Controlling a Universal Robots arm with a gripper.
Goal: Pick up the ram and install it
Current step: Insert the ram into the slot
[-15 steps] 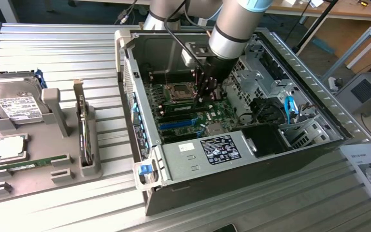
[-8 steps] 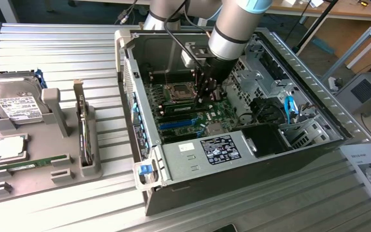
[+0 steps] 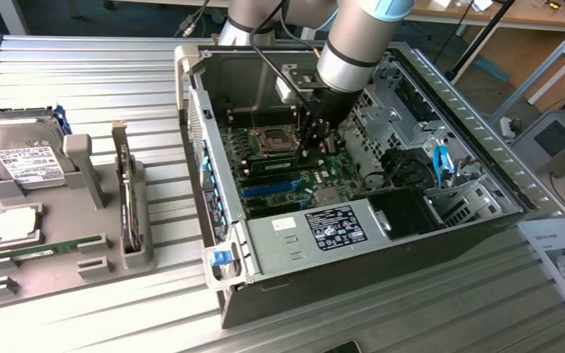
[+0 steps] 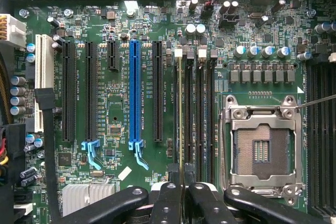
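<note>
Gripper (image 3: pixel 319 147) lowered inside case (image 3: pixel 196 110), over motherboard (image 4: pixel 105 77). Fingers (image 4: pixel 167 203) drawn narrow, clamped on ram (image 4: pixel 181 119). Ram seen edge-on between the fingers, aligned along the outermost of the memory slots (image 4: pixel 202 108), near CPU socket (image 4: pixel 261 150). Seated or just above: cannot tell.

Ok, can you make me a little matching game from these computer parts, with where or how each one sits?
1 hard drive
2 ram
3 processor socket
4 expansion card

A upright on its edge in the grey tray
B open and empty
C held between the gripper's fingers
D silver with a white label

Pairs: 1-D, 2-C, 3-B, 4-A
</note>
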